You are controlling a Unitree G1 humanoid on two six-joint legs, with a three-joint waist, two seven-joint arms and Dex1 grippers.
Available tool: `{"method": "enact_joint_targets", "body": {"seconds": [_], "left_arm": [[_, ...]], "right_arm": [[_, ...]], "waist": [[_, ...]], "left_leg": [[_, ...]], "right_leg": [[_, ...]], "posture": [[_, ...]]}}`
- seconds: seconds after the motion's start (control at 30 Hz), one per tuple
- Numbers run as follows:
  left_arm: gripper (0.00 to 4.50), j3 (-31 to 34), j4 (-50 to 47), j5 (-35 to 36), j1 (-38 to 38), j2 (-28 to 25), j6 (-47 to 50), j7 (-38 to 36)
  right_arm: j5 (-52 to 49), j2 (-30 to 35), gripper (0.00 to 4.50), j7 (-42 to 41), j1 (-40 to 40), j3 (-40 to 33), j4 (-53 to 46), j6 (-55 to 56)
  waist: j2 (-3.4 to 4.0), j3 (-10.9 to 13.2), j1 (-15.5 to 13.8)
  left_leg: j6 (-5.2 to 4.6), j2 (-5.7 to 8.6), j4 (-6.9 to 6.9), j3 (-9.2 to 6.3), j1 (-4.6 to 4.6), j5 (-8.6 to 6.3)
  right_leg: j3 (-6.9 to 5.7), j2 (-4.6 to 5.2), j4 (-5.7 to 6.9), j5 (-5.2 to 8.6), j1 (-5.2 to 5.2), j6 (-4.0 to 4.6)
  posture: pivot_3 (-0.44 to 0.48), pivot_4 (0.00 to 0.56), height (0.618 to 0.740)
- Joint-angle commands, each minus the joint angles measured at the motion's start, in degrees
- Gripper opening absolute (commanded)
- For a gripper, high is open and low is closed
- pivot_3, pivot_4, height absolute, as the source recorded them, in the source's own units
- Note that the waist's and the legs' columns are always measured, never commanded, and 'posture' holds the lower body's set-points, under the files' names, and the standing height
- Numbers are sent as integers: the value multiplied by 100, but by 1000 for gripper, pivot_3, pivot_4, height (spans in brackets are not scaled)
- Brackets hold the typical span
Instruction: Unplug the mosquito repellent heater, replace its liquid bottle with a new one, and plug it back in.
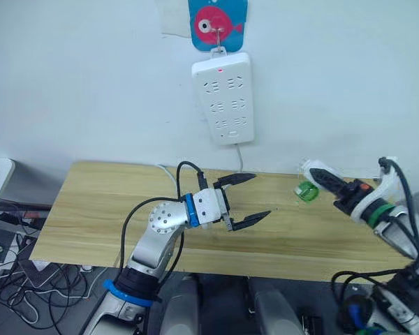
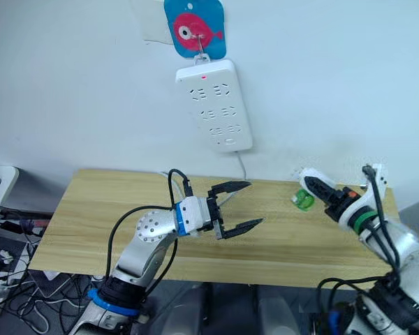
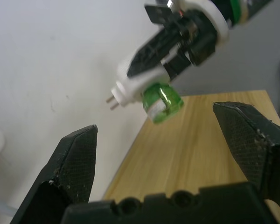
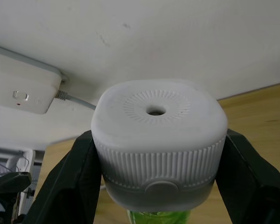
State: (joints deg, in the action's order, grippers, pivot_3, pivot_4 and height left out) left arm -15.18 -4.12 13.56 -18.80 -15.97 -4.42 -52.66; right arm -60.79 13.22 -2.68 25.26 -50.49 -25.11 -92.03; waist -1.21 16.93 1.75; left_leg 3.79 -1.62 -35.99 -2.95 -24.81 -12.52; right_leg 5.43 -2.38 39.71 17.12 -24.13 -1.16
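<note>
My right gripper (image 1: 329, 181) is shut on the mosquito repellent heater (image 1: 311, 169), a small white rounded unit held in the air above the table's back right corner. Its two metal prongs (image 3: 112, 100) are bare and point at the wall. Its liquid bottle (image 1: 307, 191), round and translucent green, hangs from the heater's underside with its neck hidden inside. In the right wrist view the heater (image 4: 158, 135) sits squeezed between both black fingers. My left gripper (image 1: 260, 195) hovers open and empty over the middle of the wooden table (image 1: 98, 209), facing the heater. The new one is out of view.
A tall white power strip (image 1: 223, 98) with a red light hangs on the wall from a fish-shaped hook (image 1: 218, 24), its cord dropping onto the table. Tangled cables (image 1: 7, 265) lie on the floor at the left.
</note>
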Motion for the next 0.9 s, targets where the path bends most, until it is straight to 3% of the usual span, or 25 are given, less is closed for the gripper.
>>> {"method": "enact_joint_targets", "body": {"seconds": [0.03,0.2,0.4,0.5,0.67,0.8,0.9], "left_arm": [[4482,46,-393,167,254,-134,-105,-119],[4482,29,-452,155,387,-236,-124,-119],[4482,-51,-394,55,369,-185,-152,-16],[4482,-113,-381,12,395,-135,-162,28],[4482,-146,-247,-95,412,10,-284,174],[4482,-188,-154,-216,400,228,-434,373],[4482,-177,-96,-290,349,395,-512,548]], "right_arm": [[-228,407,2923,-436,68,216,480,28],[-154,916,2923,-828,84,486,1212,509],[688,2407,2923,-2700,-579,2077,1453,1915],[1016,2724,2923,-3098,-583,2380,1763,2520],[384,2086,2923,-2222,-458,1817,1350,2252],[-1104,953,2923,-265,-490,1167,697,2141],[-2332,452,2923,1175,-681,1180,279,2623]], "waist": [[-1,4,16],[-11,25,-11],[-19,36,-41],[-24,39,-44],[-29,42,-36],[-30,42,-37],[-30,43,-28]], "left_leg": [[0,-1,0,1,1,0],[0,-3,2,-8,1,0],[-7,1,1,-5,-6,-4],[-15,2,-1,1,-7,-8],[-15,-3,-6,-2,-6,-7],[-16,-3,-6,-12,-8,-6],[-17,2,-7,-10,-10,-6]], "right_leg": [[2,-1,0,0,0,0],[11,-11,0,0,0,0],[3,1,-28,-4,7,-8],[-1,6,-41,-11,10,-17],[1,14,-34,-21,12,-8],[1,14,-27,-30,12,7],[2,18,-25,-30,11,8]], "posture": [[74,327,740],[77,329,740],[73,328,740],[65,321,740],[66,311,740],[66,311,740],[68,308,740]]}}
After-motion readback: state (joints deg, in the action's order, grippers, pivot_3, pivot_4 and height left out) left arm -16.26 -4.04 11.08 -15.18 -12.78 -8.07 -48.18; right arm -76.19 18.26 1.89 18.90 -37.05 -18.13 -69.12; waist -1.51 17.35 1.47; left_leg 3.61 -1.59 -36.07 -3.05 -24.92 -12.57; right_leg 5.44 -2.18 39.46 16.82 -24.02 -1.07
